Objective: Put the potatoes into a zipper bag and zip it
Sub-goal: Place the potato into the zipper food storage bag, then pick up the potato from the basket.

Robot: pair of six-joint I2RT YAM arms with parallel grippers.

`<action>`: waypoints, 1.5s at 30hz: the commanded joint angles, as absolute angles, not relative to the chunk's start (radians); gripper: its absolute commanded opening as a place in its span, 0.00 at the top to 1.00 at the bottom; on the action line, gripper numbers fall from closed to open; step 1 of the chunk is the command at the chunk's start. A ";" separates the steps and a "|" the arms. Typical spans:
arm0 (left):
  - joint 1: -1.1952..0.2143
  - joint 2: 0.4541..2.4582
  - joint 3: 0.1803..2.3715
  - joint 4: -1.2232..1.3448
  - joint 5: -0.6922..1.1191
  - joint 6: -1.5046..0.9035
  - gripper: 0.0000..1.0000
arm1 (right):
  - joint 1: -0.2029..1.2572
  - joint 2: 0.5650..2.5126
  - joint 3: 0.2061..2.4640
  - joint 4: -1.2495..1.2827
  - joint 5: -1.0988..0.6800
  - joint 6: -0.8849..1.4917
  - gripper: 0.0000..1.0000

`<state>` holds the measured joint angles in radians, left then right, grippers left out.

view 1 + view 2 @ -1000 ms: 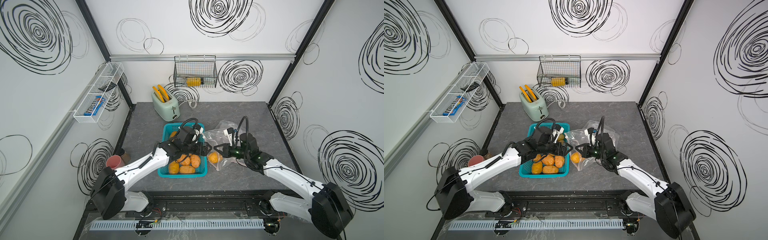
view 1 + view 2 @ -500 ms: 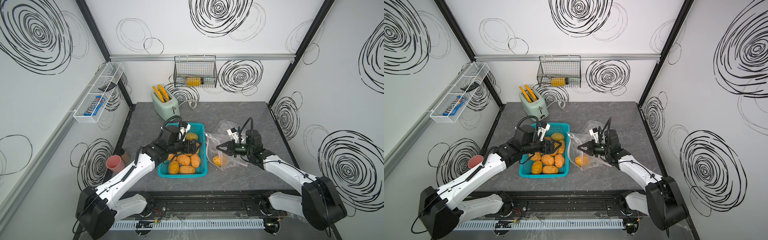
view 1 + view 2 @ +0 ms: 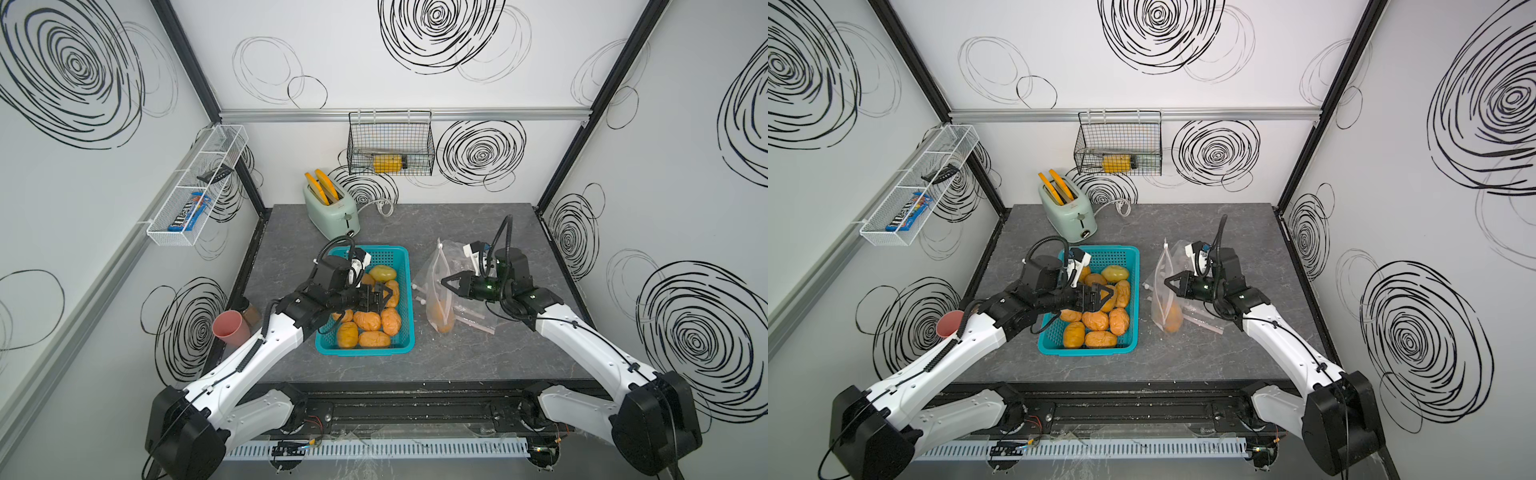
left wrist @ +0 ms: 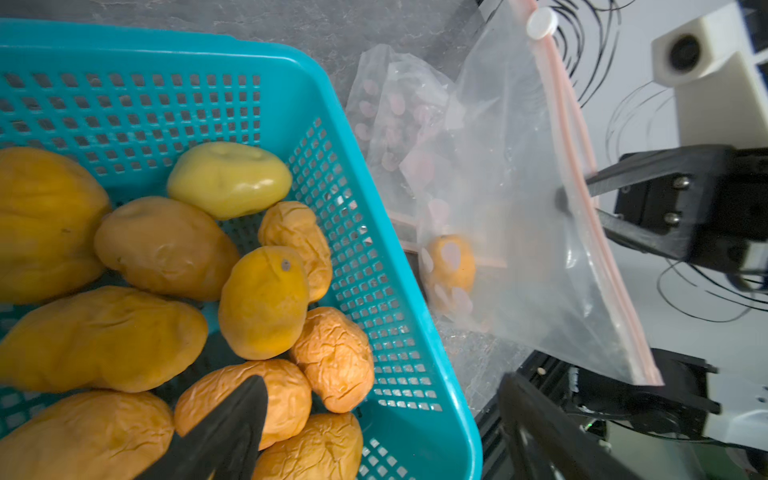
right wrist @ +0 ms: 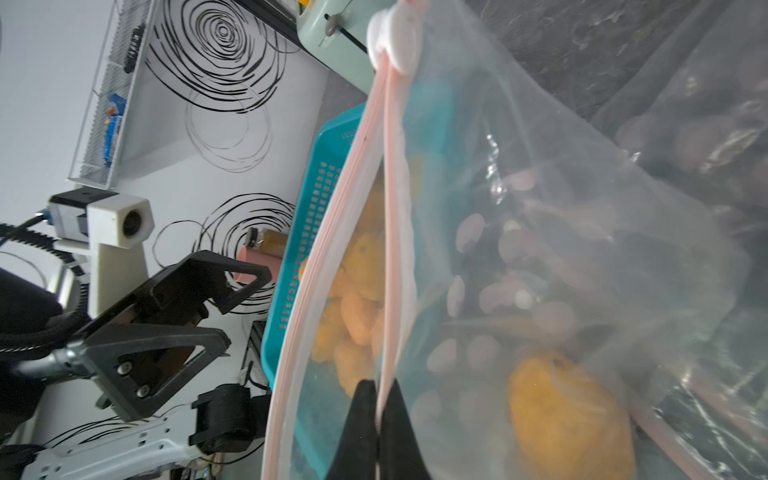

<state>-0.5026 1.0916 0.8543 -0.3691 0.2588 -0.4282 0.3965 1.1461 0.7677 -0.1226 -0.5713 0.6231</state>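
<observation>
Right wrist view: right gripper point(image 5: 377, 386), jaws pinching the zipper bag point(image 5: 561, 187) rim, one potato point(image 5: 569, 415) inside; left gripper point(image 3: 381, 296), jaws spread, hangs over potatoes point(image 3: 368, 320) in the basket point(image 3: 365, 351).

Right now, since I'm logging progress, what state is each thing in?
zipper bag: held upright, unzipped, one potato inside.
left gripper: open, empty, above the basket.
right gripper: shut on the zipper bag's rim.
potatoes: most lie in the basket.
toaster: two slices sticking up.
</observation>
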 commanded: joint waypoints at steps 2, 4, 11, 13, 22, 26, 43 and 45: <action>-0.503 1.115 0.855 -0.418 0.098 -0.389 0.09 | 0.428 1.140 0.793 -0.187 -0.471 0.537 1.00; -0.515 1.148 0.853 -0.402 0.068 -0.401 0.09 | 0.437 1.144 0.786 -0.177 -0.456 0.535 1.00; -0.642 1.296 0.874 -0.312 -0.115 -0.477 0.08 | 0.461 1.154 0.776 -0.170 -0.443 0.529 1.00; -0.676 1.342 0.880 -0.277 -0.143 -0.485 0.07 | 0.464 1.152 0.771 -0.169 -0.437 0.526 1.00; -0.654 1.436 0.867 -0.205 -0.212 -0.480 0.08 | 0.470 1.143 0.743 -0.157 -0.441 0.523 1.00; -0.653 1.478 0.872 -0.169 -0.206 -0.482 0.11 | 0.471 1.148 0.743 -0.158 -0.441 0.517 1.00; -0.683 1.494 0.857 -0.141 -0.261 -0.477 0.35 | 0.472 1.133 0.734 -0.161 -0.435 0.506 1.00; -0.692 1.457 0.855 -0.151 -0.271 -0.479 0.38 | 0.472 1.125 0.726 -0.153 -0.437 0.508 1.00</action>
<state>-0.6781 1.5135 0.8558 -0.1776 -0.2371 -0.4652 0.4664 1.1461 0.7422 -0.1596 -0.4393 0.5175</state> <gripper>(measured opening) 0.632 0.048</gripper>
